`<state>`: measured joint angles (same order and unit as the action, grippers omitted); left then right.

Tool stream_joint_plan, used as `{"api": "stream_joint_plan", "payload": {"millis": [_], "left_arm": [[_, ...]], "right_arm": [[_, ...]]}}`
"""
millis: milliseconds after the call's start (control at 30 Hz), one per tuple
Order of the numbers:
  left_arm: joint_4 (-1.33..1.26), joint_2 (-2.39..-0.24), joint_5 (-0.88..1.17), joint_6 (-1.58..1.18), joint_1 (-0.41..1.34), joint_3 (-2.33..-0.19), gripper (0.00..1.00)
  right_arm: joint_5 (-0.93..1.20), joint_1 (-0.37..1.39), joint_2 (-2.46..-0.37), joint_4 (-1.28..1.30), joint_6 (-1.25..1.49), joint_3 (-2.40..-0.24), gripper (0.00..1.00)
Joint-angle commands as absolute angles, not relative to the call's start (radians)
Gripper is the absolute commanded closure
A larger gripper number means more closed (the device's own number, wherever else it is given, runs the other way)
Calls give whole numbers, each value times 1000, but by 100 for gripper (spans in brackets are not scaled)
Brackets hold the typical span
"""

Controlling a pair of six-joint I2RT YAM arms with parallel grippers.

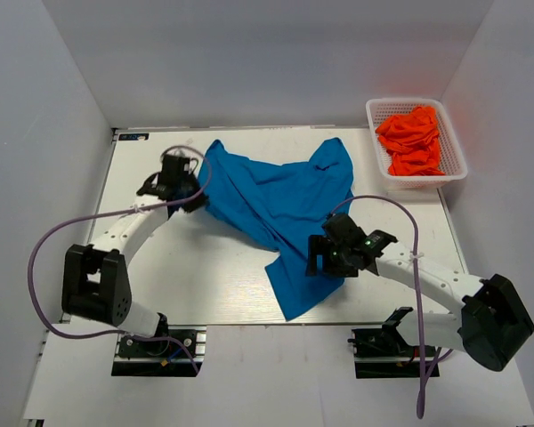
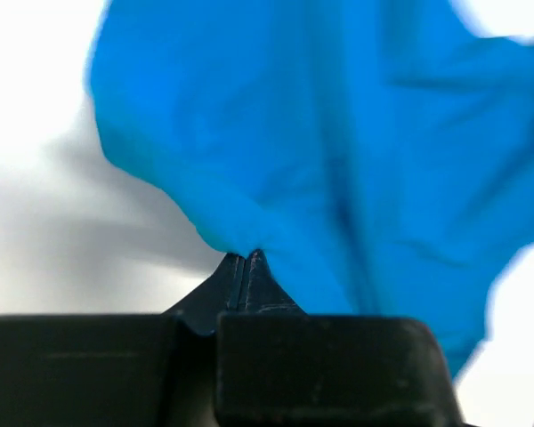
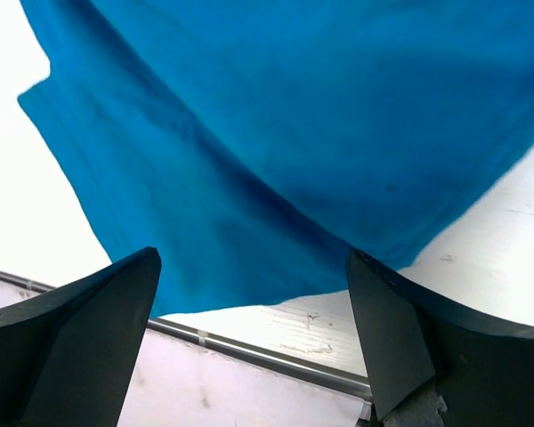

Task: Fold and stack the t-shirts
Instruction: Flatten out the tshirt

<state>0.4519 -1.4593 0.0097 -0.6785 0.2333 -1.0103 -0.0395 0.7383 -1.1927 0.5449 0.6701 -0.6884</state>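
Inspection from above. 1 blue t-shirt (image 1: 276, 209) lies spread and rumpled across the middle of the white desk (image 1: 205, 285), with 1 narrow end reaching toward the near edge. The left gripper (image 1: 192, 201) sits at the shirt's left edge, against the fabric; how its jaws stand cannot be told from this height. The right gripper (image 1: 319, 260) is over the shirt's lower right part, its arm angled in from the right. A white mesh basket (image 1: 416, 181) stands at the far right corner of the desk and holds a heap of orange-red t-shirts (image 1: 412, 140), count unclear. A purple cable (image 1: 30, 276) loops from each arm. Plain grey walls enclose 3 sides.
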Motion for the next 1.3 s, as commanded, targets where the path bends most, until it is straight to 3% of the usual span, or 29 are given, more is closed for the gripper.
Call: {"api": "stream_joint_plan", "payload": {"millis": [0,100,200,267,567,633,700,933,1100,1133,1167,1200,1267], "left_arm": [[561,-1543,64,-652,317,-1172,100],[638,-1671,86,-667,408,-1259,100],[872,-1752,-119,-706,419,-1360,100],[1024,-1752,-265,-730,407,-1393,100],[1405,-1618,-477,-775,379,-1612,100],[1405,-1576,-436,-765,379,-1612,100],[1405,-1565,-399,-741,379,-1612,90],[1405,-1494,-302,-767,379,-1448,81],[1405,-1410,-259,-795,347,-1264,64],[1405,-1384,-259,-795,347,-1234,44],[1405,-1375,-250,-795,347,-1223,16],[1405,-1374,-250,-795,338,-1223,0],[1405,-1384,-276,-795,337,-1245,0]], "right_arm": [[-97,732,-1152,578,696,-689,10],[-94,729,-1154,591,701,-689,10],[-98,723,-1157,609,695,-684,10],[-100,719,-1157,606,683,-681,10],[-69,704,-1197,607,660,-689,10],[-66,704,-1198,612,657,-687,10],[-66,703,-1200,612,655,-686,10],[-51,701,-1220,601,640,-681,10],[-64,699,-1232,621,620,-690,10],[-66,699,-1238,632,615,-698,10],[-77,703,-1244,637,609,-712,10],[-93,698,-1261,640,598,-725,10],[-124,693,-1278,641,586,-756,10]]}}
